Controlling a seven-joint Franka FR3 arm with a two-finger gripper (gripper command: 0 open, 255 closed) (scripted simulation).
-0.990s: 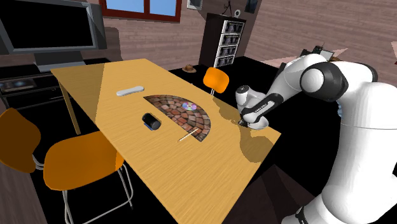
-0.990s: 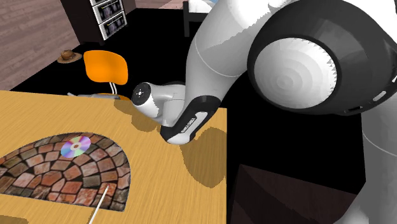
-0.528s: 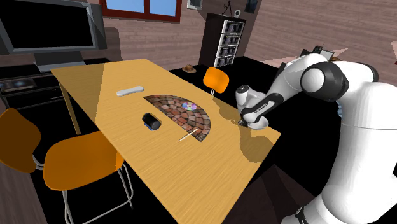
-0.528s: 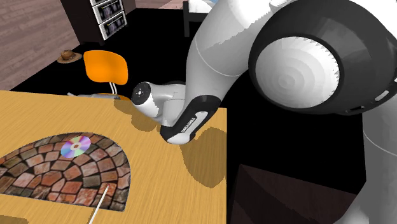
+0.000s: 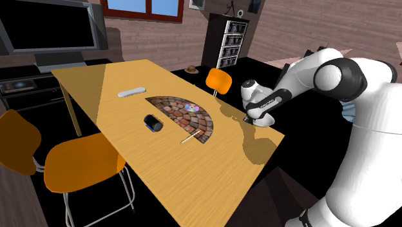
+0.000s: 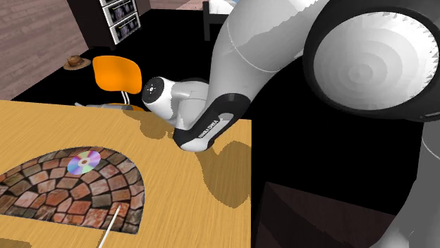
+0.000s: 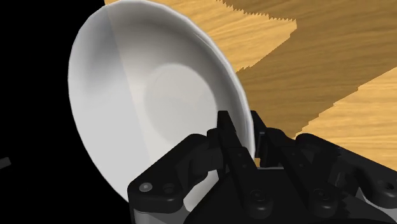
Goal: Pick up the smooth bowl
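Observation:
A smooth white bowl [image 7: 159, 102] hangs tilted in my black gripper [image 7: 251, 146], which is shut on the bowl's rim with one finger inside and one outside. In the shoulder view the gripper [image 5: 250, 120] is just above the wooden table [image 5: 212, 174], at the corner on that view's right. In the second exterior view the black hand [image 6: 201, 134] hovers over the same corner and casts a shadow on the wood. The fingertips and the bowl are hidden behind the hand there.
A half-round brick-patterned mat [image 5: 185, 115] with a CD [image 5: 190, 108] lies mid-table. Beside it are a black cup [image 5: 153, 122], a thin stick [image 5: 191, 136] and a flat white bar [image 5: 131, 93]. Orange chairs [image 5: 219, 82] [image 5: 77, 167] stand around the table. Black area lies beyond the corner.
The hand has risen a little from the table corner with the bowl clasped in it; the forearm has swung upward. Nothing else on the table has moved.

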